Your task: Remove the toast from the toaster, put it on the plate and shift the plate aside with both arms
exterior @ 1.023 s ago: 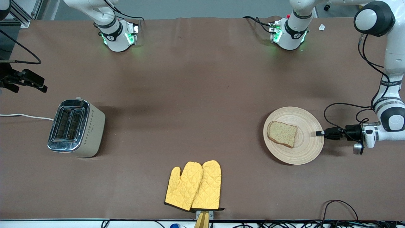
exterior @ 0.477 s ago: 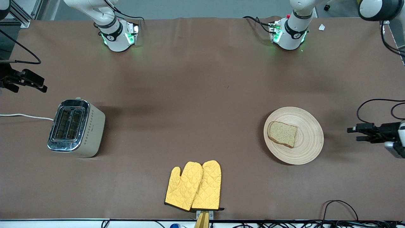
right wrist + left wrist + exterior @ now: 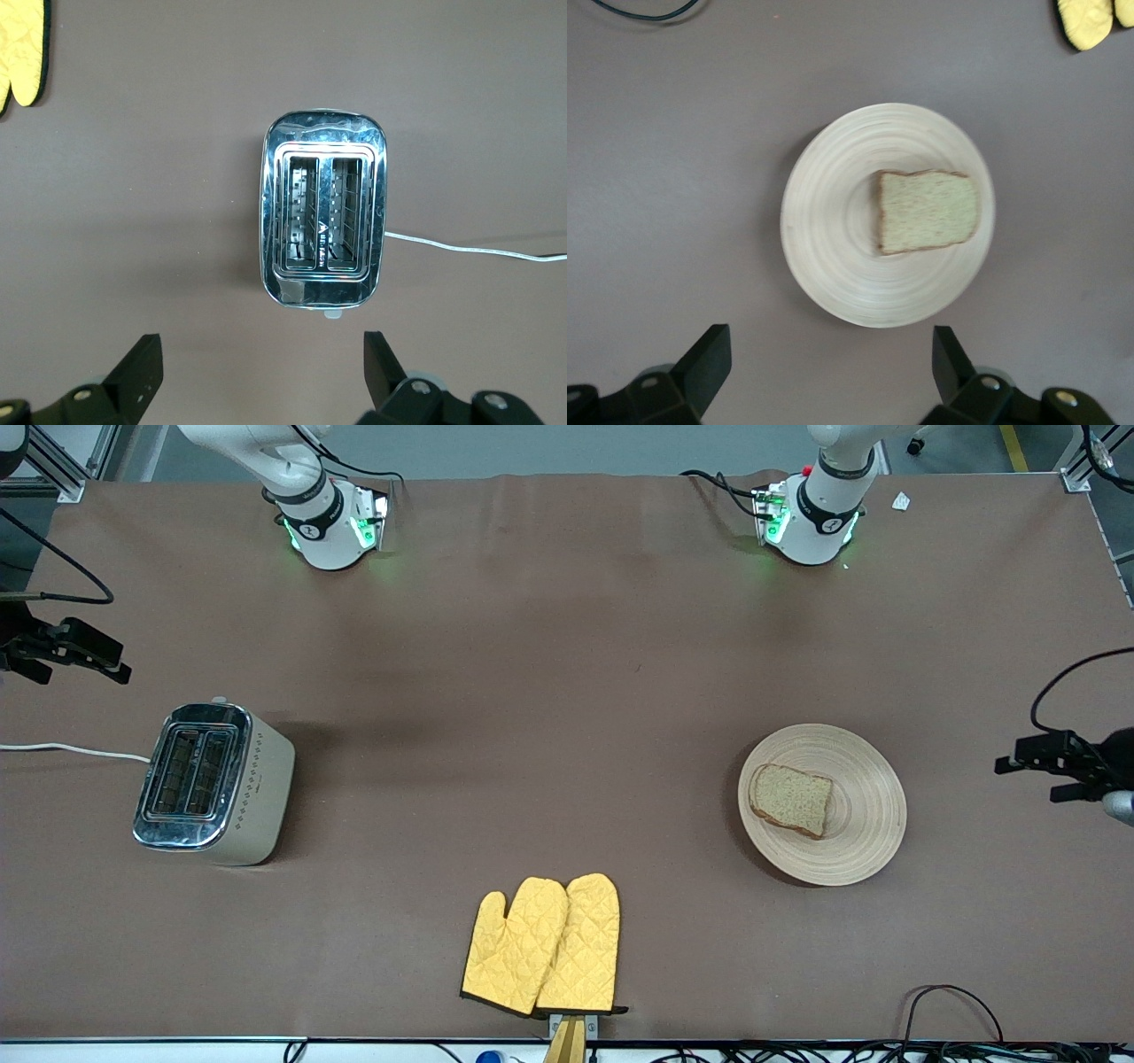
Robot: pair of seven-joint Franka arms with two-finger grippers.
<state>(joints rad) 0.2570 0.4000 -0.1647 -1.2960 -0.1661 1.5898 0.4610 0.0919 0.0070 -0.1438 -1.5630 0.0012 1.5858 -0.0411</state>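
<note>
From the front view I've got the plate (image 3: 822, 804) flat on the brown table (image 3: 567, 691) toward the left arm's end: round, pale wood, ring grain running out from its centre. The toast (image 3: 790, 801) lies on it, off centre toward the right arm's end, a squarish brown speckled slice with a darker crust. The left gripper (image 3: 1032, 771) hangs up at that end of the table, clear of the plate, fingers spread, nothing between them. The right gripper (image 3: 71, 657) hangs over the table's edge near the toaster (image 3: 211, 783), fingers apart too, empty. The yellow oven mitts (image 3: 542, 946) lie side by side near the front edge.

Left wrist view now: I'm looking straight down on the plate (image 3: 833, 230) with the toast (image 3: 927, 211) flat on it, crust a thin dark line around a greenish-brown crumb. My two black fingertips (image 3: 709, 354) stand wide apart.

Right wrist view: the chrome toaster (image 3: 324, 221) sits below, both slots showing bare wire racks, its white cord (image 3: 478, 251) trailing off. Fingertips (image 3: 140, 361) wide apart here as well.
</note>
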